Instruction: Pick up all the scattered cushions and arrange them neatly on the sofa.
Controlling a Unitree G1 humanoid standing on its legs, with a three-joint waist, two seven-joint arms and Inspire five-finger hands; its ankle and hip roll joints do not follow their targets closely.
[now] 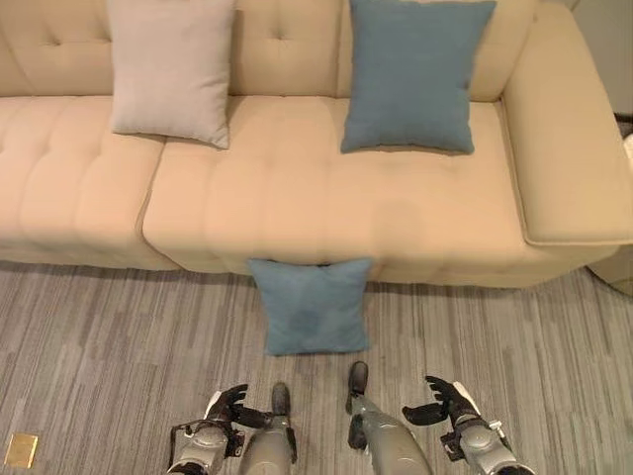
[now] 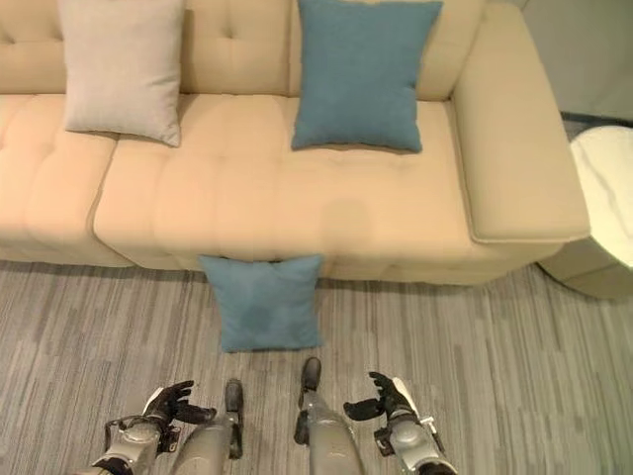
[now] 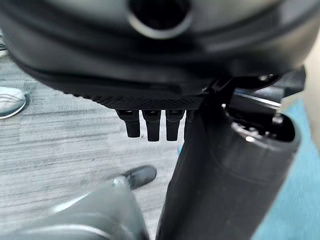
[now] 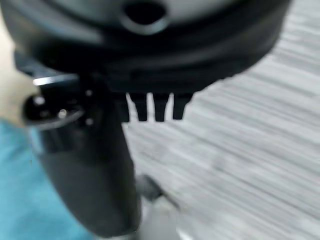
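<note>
On the beige sofa (image 1: 326,208) there are already two cushions standing upright against the backrest: a light grey cushion (image 1: 171,67) over the seam between the two seat sections, and a blue cushion (image 1: 413,73) further toward the right armrest, well apart from the grey one. Both are taller than wide, so long axis running up the backrest.

Third one, a smaller blue cushion (image 1: 312,305), is down on the grey striped carpet (image 1: 99,336). It's leaning against the sofa's front edge, top edge touching the seat base, bottom edge out toward the robot. Roughly square, so no real long axis to speak of.

Both hands hang low, short of that floor cushion and not touching it. Left hand (image 1: 226,406) sits to its lower left, right hand (image 1: 442,401) to its lower right, cushion roughly between them. Each hand has fingers loosely spread with the thumb out, holding nothing.

A pale round table (image 2: 608,213) stands off past the right armrest.
</note>
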